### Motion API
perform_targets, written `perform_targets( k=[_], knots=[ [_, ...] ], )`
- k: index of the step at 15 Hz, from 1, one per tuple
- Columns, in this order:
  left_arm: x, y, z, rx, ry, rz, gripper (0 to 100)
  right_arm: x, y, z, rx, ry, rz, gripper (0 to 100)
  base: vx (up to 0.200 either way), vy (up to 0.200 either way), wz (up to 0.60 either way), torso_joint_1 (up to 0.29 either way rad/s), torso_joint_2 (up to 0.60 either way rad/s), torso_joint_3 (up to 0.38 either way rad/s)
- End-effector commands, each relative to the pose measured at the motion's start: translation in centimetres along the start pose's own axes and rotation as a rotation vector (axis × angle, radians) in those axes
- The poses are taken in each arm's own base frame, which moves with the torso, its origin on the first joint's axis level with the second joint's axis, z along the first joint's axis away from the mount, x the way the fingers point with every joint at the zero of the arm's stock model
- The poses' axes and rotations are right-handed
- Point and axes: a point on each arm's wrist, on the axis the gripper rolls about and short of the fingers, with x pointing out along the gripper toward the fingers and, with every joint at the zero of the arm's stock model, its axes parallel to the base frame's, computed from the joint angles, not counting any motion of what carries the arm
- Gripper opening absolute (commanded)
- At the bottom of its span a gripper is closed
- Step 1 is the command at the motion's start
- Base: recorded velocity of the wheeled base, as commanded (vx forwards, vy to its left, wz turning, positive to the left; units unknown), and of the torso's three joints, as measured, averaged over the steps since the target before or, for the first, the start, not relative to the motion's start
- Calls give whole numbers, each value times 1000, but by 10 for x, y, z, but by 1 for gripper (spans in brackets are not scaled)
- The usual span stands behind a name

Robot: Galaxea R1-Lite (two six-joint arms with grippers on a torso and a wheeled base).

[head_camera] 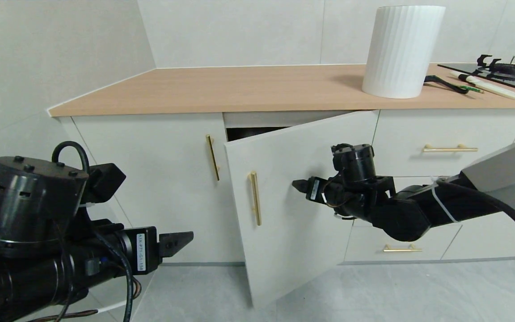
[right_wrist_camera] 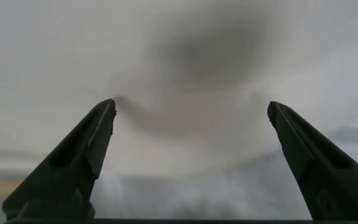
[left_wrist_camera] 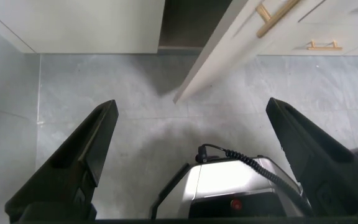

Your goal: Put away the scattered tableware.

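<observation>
Some tableware lies on the wooden counter at the far right: a long white utensil and a black-handled one, beside a tall white ribbed holder. Below, a white cabinet door with a gold handle stands partly swung out. My right gripper is open just in front of the door's face, to the right of the handle, holding nothing. My left gripper is open and empty, low at the left, above the floor.
A black gas hob sits at the counter's far right. Drawers with gold handles are to the right of the open door. A shut cabinet door with its own handle is to the left. Grey tiled floor lies below, and a tiled wall is close on the left.
</observation>
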Motion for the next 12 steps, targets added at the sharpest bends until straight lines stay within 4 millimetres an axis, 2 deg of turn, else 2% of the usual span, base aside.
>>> perform_targets(
  k=[1,2,4,12],
  knots=[
    [0,0,0,0,2,1,100,21,9,-4,54,-39,-23,100,0,0,0,0,0,0],
    [0,0,0,0,2,1,100,35,9,-7,82,-71,-58,100,0,0,0,0,0,0],
    [1,0,0,0,3,2,100,49,8,-8,116,-107,-86,100,0,0,0,0,0,0],
    [3,0,-1,3,13,5,100,83,-7,-1,177,-229,-189,100,0,0,0,0,0,0]
  ],
)
